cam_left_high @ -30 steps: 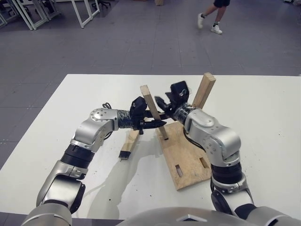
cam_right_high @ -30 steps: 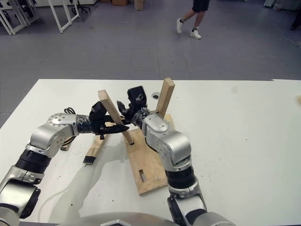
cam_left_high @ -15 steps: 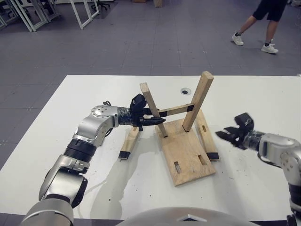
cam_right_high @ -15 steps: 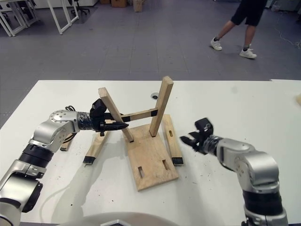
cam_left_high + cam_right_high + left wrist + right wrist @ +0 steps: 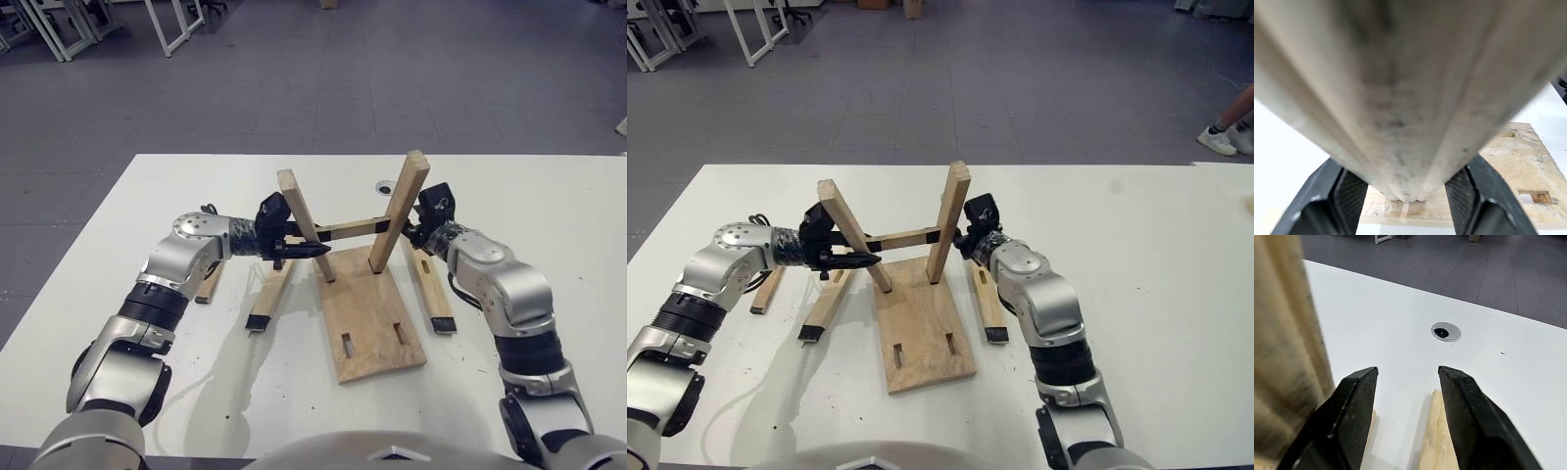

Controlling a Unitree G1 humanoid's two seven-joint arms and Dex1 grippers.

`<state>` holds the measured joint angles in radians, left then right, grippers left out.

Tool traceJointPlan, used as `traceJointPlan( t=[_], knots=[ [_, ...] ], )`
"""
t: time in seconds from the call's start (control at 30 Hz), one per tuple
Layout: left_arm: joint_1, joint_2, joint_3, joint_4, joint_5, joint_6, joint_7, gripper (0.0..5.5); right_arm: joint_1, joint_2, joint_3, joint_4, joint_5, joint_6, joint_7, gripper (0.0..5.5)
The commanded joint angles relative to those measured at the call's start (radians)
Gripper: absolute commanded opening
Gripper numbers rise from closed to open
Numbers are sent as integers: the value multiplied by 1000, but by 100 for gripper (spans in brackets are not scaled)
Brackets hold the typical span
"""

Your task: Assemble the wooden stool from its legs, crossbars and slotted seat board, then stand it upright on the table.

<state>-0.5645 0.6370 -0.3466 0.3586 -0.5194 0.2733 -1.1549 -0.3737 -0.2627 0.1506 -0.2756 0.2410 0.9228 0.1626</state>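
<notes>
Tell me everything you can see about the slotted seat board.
The seat board is a rectangular panel of pale, plywood-looking wood. It lies flat on the white table, its long side running away from the robot and slightly skewed. Two small rectangular slots near its close end are empty. At its far end the left leg and the right leg stand in it, their tops leaning apart.

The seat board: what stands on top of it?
A left leg and a right leg stand tilted on the seat board, joined by a crossbar. Two slots nearer the robot are empty. The leg ends cover what lies beneath them.
</notes>
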Motion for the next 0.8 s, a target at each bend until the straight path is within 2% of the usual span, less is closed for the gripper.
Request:
traceJointPlan(
  t=[0.03,0.17,0.27,0.33,0.4,0.63,0.8],
  knots=[
    [79,-35,-145,91,198,73,4,204,2,-1,58,-81,87,13,145,231],
    [85,-35,-115,151,168,28,-72,204,121,-244,-46,-126,96,19,296,231],
    [69,-47,-99,218,176,-15,-106,204,192,-467,-35,-195,161,22,535,231],
    [58,-60,-86,244,170,-44,-129,204,213,-549,-16,-217,189,-6,650,231],
    [46,-75,-88,257,172,-90,-163,204,208,-542,23,-214,195,-57,704,231],
    [-32,-130,-104,295,208,-160,-217,204,199,-451,309,-180,47,-257,753,231],
    [-59,-160,-71,296,227,-193,-208,204,269,-465,353,-111,-36,-353,740,231]
  ],
)
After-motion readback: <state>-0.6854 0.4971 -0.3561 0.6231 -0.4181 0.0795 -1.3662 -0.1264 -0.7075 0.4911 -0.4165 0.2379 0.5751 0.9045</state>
